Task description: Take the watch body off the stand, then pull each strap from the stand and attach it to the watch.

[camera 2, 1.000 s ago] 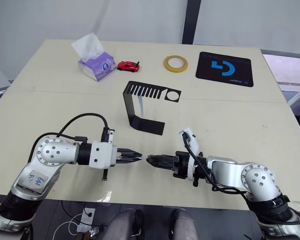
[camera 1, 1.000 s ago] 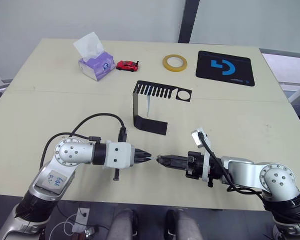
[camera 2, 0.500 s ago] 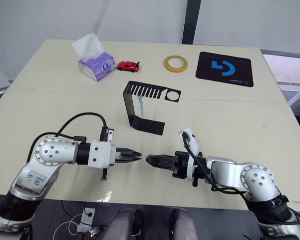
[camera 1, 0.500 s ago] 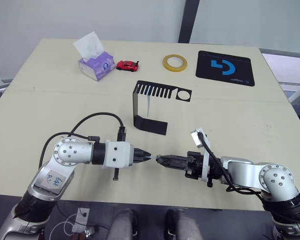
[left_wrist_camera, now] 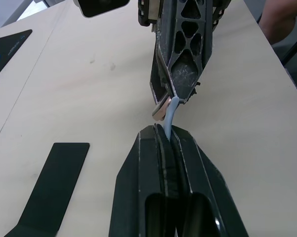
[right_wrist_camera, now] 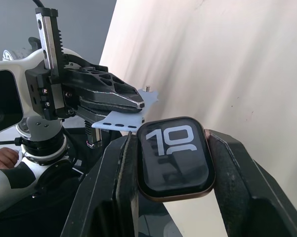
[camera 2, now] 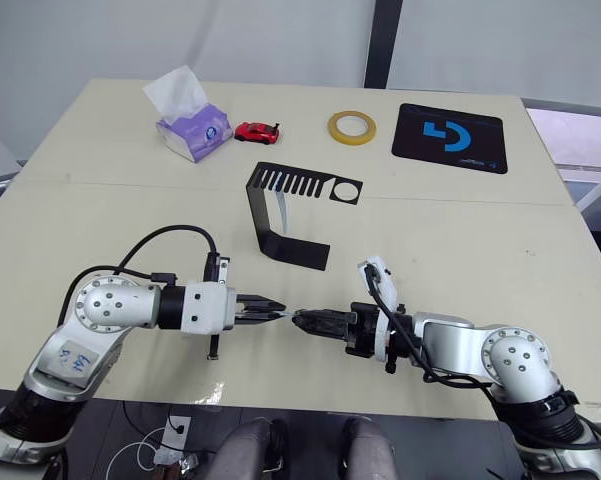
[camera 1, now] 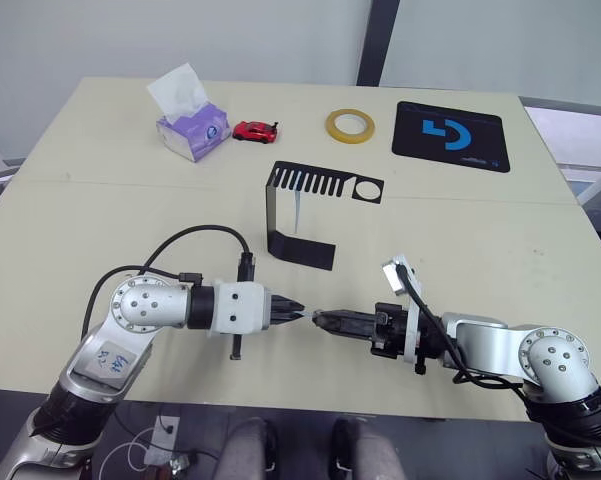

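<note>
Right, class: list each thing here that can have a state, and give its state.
watch body: off the stand, clamped in right gripper, screen lit
strap: pinched in left gripper, end at the watch
second strap: hanging from stand
stand: upright
tissue box: open, tissue up

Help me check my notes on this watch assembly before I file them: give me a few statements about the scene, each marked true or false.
1. The right gripper is shut on the watch body. True.
2. The left gripper is open, with nothing between its fingers. False: it is shut on a pale blue strap.
3. The stand lies flat on its side. False: it stands upright on its foot on the table.
4. The two grippers meet tip to tip near the table's front edge. True.
5. The red toy car sits on the mouse pad. False: it sits beside the tissue box.
</note>
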{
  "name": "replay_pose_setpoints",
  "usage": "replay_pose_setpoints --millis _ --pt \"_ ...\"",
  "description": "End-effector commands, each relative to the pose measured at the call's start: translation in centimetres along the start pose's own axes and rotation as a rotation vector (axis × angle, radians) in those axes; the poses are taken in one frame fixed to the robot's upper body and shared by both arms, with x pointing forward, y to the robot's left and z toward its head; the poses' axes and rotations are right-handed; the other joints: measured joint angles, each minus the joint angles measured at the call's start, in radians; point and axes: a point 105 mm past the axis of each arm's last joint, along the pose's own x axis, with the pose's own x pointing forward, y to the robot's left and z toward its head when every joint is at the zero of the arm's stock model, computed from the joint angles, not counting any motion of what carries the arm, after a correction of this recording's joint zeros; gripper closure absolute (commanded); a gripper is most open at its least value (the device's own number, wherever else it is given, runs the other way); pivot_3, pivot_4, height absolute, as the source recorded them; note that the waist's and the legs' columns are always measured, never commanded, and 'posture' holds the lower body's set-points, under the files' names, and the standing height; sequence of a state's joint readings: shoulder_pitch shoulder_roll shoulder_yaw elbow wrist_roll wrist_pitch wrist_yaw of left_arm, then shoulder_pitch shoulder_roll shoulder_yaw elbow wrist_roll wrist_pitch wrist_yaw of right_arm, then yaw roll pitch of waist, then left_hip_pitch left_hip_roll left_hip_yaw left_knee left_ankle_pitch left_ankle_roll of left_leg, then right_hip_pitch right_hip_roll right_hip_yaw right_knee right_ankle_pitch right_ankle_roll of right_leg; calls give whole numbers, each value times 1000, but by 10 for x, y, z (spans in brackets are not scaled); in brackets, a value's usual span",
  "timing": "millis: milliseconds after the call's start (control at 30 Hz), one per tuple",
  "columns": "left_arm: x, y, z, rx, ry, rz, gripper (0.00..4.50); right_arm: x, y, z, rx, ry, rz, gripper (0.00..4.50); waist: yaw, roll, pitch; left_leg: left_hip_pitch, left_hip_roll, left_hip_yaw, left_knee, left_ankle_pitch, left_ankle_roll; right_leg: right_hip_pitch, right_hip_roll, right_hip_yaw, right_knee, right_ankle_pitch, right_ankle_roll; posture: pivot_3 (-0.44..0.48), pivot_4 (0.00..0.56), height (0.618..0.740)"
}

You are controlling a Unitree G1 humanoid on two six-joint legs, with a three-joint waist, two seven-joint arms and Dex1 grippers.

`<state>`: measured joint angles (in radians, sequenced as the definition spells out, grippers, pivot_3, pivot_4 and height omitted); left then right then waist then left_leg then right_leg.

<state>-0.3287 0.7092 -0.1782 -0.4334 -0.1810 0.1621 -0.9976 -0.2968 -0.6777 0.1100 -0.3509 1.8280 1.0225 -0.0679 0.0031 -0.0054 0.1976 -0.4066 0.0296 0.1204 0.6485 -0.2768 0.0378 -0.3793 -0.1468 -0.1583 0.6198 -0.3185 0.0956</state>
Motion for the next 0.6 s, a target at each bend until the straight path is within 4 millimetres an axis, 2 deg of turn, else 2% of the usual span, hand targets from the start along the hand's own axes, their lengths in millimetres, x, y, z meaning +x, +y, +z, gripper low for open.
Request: replay_pose_setpoints --millis 33,600 --pt "3 -1 12 53 -22 -4 4500 -1 10 3 -12 -17 43 2849 0 0 0 0 0 0 0 0 0 0 0 0 0 0 0 0 150 740" --pt "12 -1 16 88 -14 -24 4500 0 10 3 -10 -19 43 2849 0 0 0 0 0 0 0 0 0 0 0 0 0 0 0 0 150 740"
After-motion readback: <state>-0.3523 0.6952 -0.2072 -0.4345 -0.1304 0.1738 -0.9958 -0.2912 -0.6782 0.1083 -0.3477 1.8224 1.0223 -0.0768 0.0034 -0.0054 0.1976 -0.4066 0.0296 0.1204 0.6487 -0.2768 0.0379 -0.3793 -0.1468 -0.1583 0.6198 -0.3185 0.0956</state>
